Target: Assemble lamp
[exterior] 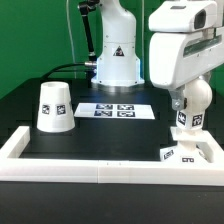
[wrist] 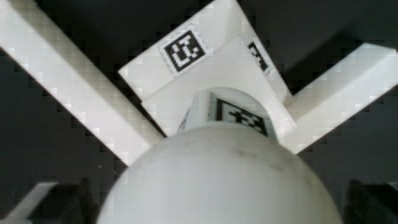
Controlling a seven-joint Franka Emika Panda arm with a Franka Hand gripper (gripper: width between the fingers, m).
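Observation:
My gripper (exterior: 188, 108) is open around the round white bulb (exterior: 187, 121), which stands upright with its tagged stem pointing down. The bulb stands in the flat angular lamp base (exterior: 186, 153), which lies in the near corner at the exterior view's right. In the wrist view the bulb (wrist: 214, 170) fills the foreground between my dark fingers (wrist: 32, 205), with the tagged base (wrist: 196, 60) beyond it. The tapered shade (exterior: 55, 107) stands on its wide end at the exterior view's left, far from my gripper.
A low white wall (exterior: 100, 166) borders the black table along the front and sides, and its corner (wrist: 71, 85) surrounds the base. The marker board (exterior: 118, 110) lies mid-table. The white robot pedestal (exterior: 115, 58) stands behind it.

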